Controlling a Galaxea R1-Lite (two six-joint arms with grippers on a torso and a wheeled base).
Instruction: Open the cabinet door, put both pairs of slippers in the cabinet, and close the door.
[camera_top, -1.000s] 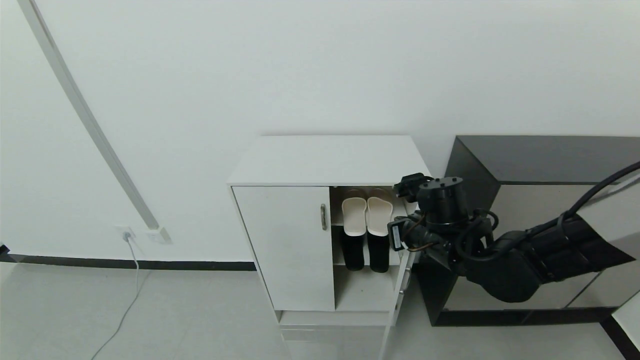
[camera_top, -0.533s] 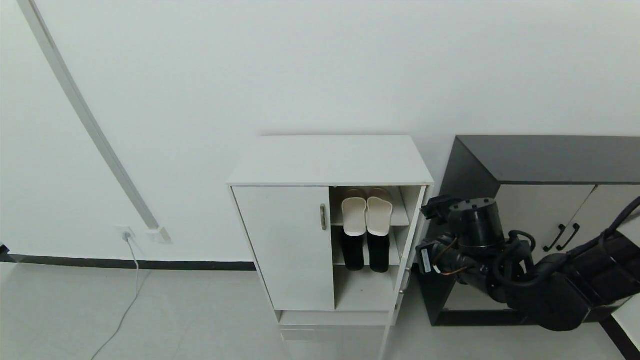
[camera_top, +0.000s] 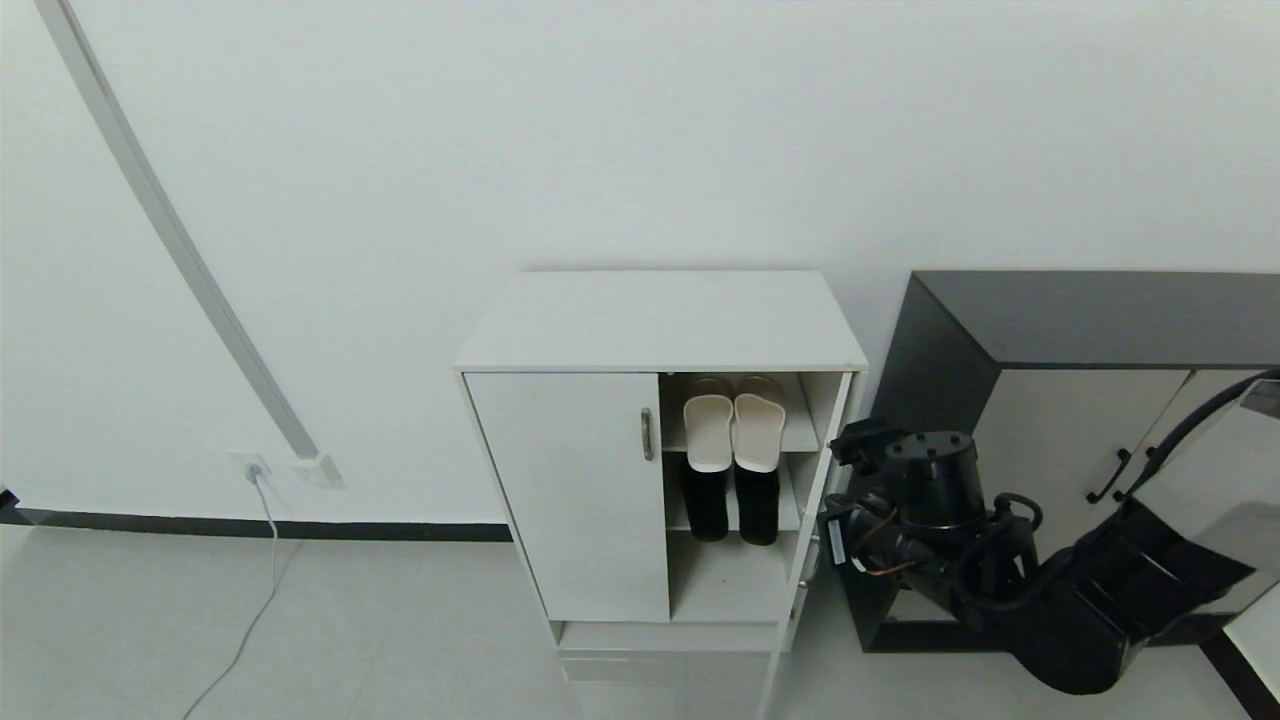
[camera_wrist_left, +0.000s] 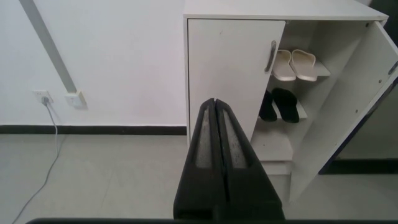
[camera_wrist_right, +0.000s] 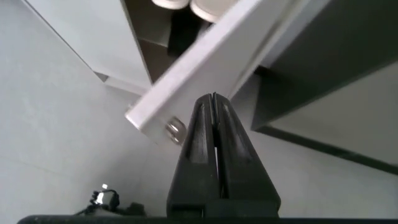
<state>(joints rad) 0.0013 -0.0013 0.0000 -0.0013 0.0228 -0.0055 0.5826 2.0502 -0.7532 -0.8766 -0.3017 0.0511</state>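
- Head view: cabinet (camera_top: 650, 320) stands against the wall, left door shut and right door (camera_top: 815, 515) swung wide open. White slippers (camera_top: 733, 430) sit on the upper shelf with black slippers (camera_top: 732, 505) on the shelf below, so both pairs are stowed. Right arm (camera_top: 1060, 600) is just outside the open door.
- Left wrist view: left gripper (camera_wrist_left: 215, 102) is pinched closed on nothing, well apart from the cabinet and facing it.
- Right wrist view: right gripper (camera_wrist_right: 214, 99) is closed and empty, its tips just beside the door's free edge near the handle (camera_wrist_right: 175, 129). Contact cannot be told.
- Step in hand looks like closing the door. The next move calls for pushing its outer face toward the frame until it shuts.
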